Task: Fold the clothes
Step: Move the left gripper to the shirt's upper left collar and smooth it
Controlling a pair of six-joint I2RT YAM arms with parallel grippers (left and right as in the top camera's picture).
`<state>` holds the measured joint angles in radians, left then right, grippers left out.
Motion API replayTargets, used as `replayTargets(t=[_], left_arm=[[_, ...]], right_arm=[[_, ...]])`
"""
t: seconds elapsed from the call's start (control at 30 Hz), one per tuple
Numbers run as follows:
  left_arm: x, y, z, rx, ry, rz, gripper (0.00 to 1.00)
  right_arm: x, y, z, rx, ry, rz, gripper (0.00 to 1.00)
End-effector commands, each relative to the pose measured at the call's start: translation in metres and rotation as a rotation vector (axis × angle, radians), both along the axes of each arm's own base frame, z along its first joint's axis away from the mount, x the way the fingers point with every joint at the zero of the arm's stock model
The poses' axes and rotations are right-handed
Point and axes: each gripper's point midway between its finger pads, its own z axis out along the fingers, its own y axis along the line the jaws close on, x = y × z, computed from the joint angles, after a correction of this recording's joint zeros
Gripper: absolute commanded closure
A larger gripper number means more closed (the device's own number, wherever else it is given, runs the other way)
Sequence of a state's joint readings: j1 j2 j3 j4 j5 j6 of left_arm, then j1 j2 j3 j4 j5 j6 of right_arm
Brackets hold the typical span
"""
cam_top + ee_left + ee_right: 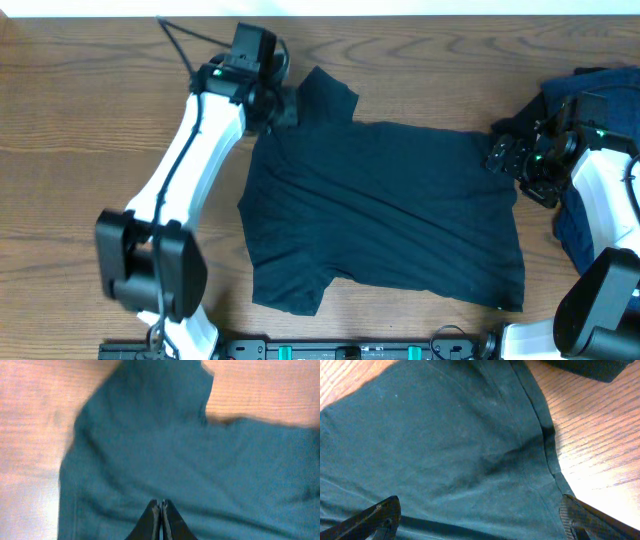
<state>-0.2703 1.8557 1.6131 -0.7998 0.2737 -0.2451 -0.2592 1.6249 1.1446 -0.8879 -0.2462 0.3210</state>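
You have the wooden table [80,150] under everything, its grain running across the overhead view. On its middle lies the T-shirt [380,210], very dark teal-black, spread nearly flat with a few soft creases. It is turned sideways: the far sleeve [325,92] and the near sleeve [290,285] both sit on your left arm's side, and the hem runs down the right. At the far right edge a heap of dark navy clothes [600,85] lies partly hidden behind the right arm [610,185]. The white left arm [195,150] reaches from the near edge up to the far sleeve. Your left gripper [282,108] sits at that sleeve's base; the left wrist view shows its jaws pressed together over the cloth, though you cannot tell whether any fabric is pinched. Your right gripper [503,153] is at the hem's far corner, its fingers [375,515] spread wide, with the shirt's cloth between them
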Motion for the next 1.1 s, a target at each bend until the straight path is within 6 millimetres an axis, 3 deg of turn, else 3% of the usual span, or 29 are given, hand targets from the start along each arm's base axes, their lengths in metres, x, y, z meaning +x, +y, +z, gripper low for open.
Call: replayTargets(t=[0.0, 0.13, 0.3, 0.67, 1.07], left_arm=[[0.024, -0.004, -0.021, 0.020, -0.026, -0.024, 0.94], [0.041, -0.007, -0.058, 0.033, -0.014, -0.021, 0.94], [0.050, 0.006, -0.098, 0.114, 0.020, 0.013, 0.94], [0.053, 0.015, -0.152, 0.147, 0.086, 0.030, 0.94], [0.054, 0.072, -0.205, 0.297, 0.160, 0.168, 0.94]], right_arm=[[0.004, -0.001, 0.003, -0.014, -0.011, 0.006, 0.01], [0.004, -0.001, 0.003, -0.014, -0.011, 0.006, 0.01], [0.004, -0.001, 0.003, -0.014, -0.011, 0.006, 0.01], [0.004, -0.001, 0.003, -0.014, -0.011, 0.006, 0.01], [0.004, -0.001, 0.003, -0.014, -0.011, 0.006, 0.01]])
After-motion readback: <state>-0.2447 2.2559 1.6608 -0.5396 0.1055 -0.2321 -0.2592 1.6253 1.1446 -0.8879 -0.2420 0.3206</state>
